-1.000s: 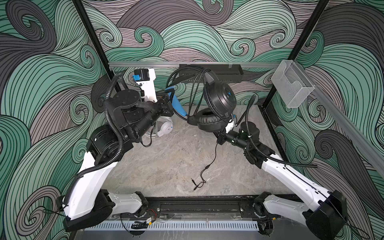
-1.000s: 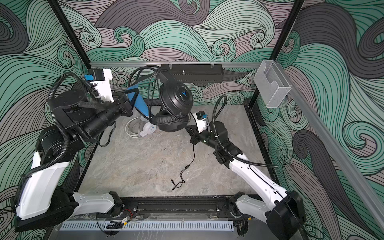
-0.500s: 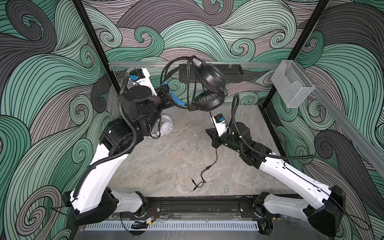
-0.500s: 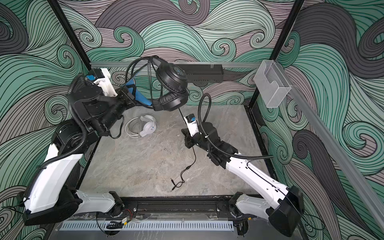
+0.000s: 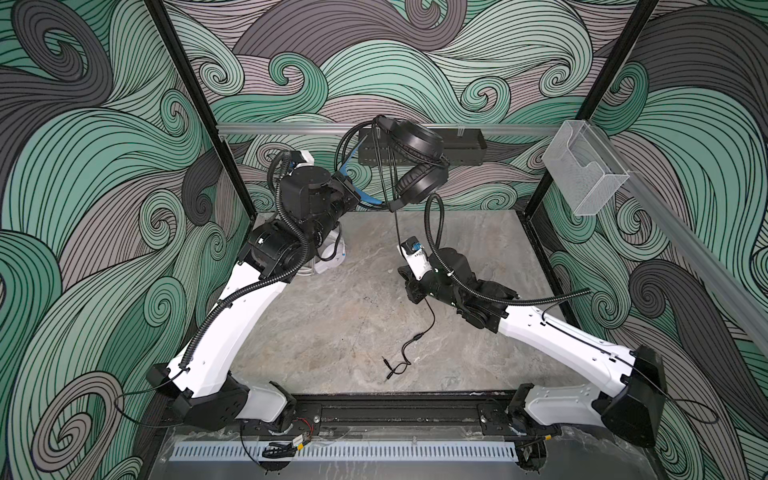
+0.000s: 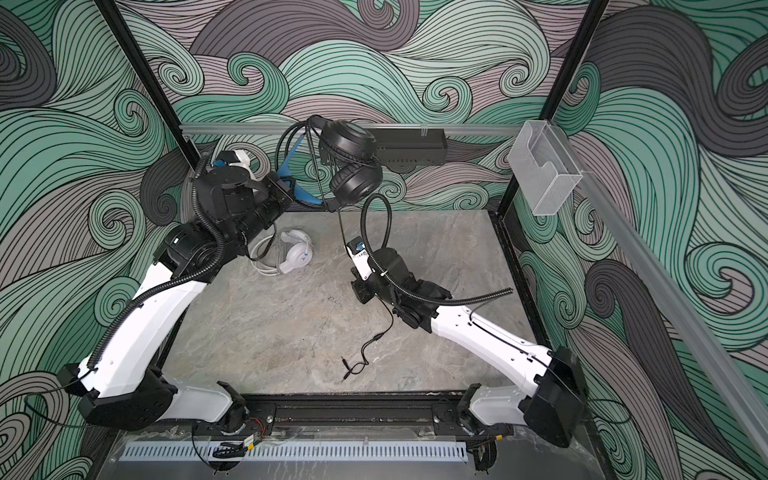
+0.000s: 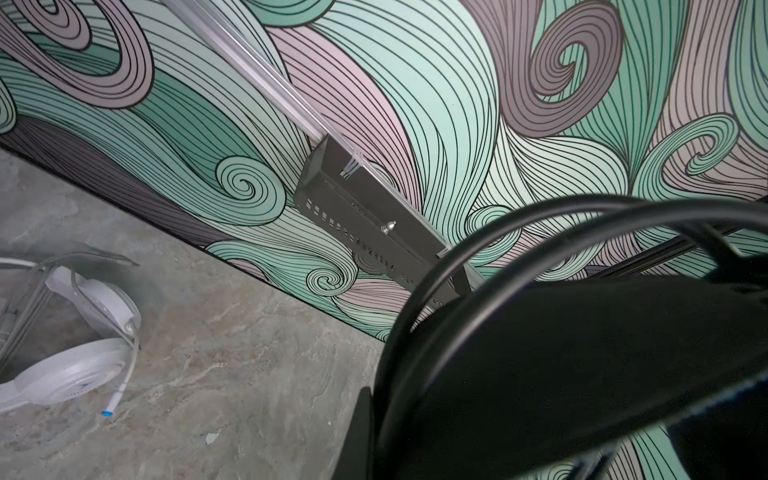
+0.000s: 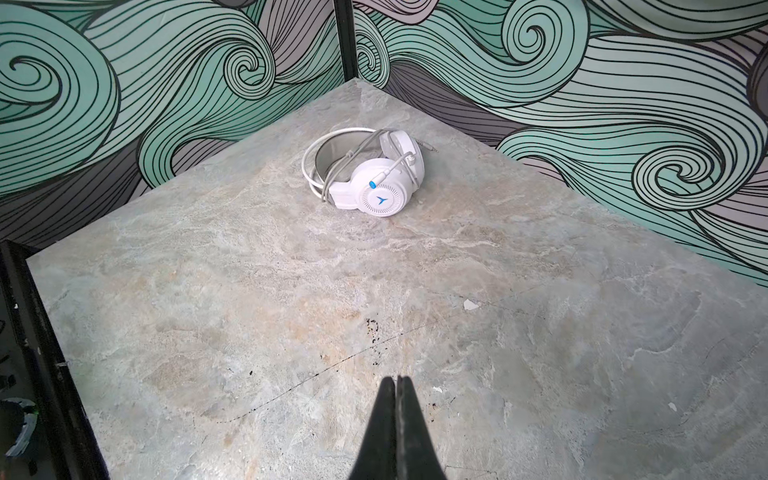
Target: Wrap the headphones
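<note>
One headset (image 6: 297,257) lies on the tabletop (image 6: 270,332) near the back left corner. The other headset (image 5: 422,183) hangs above the tabletop's back edge, in front of a box (image 5: 465,145) on the back wall (image 5: 415,62), its band in the left claw (image 5: 349,189). Its cord (image 5: 432,322) drops into the right claw (image 8: 397,380) just right of centre, then trails forward, the plug (image 5: 385,362) lying near the front. A bin (image 5: 582,174) hangs on the right wall (image 5: 685,166).
</note>
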`<state>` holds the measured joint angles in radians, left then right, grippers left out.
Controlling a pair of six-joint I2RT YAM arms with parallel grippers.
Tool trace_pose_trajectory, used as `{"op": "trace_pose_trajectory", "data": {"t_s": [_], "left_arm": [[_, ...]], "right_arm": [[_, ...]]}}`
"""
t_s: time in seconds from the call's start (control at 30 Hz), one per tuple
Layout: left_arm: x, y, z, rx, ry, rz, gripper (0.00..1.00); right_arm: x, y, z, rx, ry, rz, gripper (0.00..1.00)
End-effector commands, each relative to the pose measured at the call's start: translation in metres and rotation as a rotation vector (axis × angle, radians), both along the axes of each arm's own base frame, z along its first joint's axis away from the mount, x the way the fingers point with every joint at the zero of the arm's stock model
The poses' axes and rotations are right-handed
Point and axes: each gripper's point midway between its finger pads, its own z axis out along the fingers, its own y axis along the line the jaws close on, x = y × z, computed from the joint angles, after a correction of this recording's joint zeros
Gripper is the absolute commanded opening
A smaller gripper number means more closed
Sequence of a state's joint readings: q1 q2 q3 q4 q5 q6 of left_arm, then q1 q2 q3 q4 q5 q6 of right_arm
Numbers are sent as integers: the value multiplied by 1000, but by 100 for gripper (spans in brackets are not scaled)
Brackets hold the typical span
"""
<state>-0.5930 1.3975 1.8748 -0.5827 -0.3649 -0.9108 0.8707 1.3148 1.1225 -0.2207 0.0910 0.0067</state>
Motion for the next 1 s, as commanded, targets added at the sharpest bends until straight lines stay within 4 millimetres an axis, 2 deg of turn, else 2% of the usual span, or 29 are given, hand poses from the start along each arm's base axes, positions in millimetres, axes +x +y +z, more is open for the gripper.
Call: {"op": "trace_pose_trajectory", "data": {"t_s": [0.0, 0.17, 0.27, 0.3, 0.4, 0.53, 0.73, 0.97], "left_arm": [[0, 17, 60, -174, -183, 71, 0], [17, 30, 27, 16, -145, 190, 0], [22, 37, 19, 95, -132, 240, 0], [33, 32, 7, 142, -112, 244, 0], [38, 35, -2, 229, -73, 268, 0], [38, 37, -11, 363, -61, 279, 0], [33, 41, -35, 542, -25, 277, 0], [27, 17, -70, 771, 42, 123, 0]], "right_arm": [[-13, 5, -7, -79, 2, 48, 0], [-31, 15, 15, -107, -66, 109, 0], [-42, 18, 30, -97, -100, 139, 0], [-47, 15, 28, -118, -93, 147, 0], [-54, 9, 39, -124, -119, 151, 0], [-54, -5, 56, -157, -172, 126, 0], [-49, -22, 83, -247, -269, 101, 0], [-55, -27, 120, -422, -463, 185, 0]]}}
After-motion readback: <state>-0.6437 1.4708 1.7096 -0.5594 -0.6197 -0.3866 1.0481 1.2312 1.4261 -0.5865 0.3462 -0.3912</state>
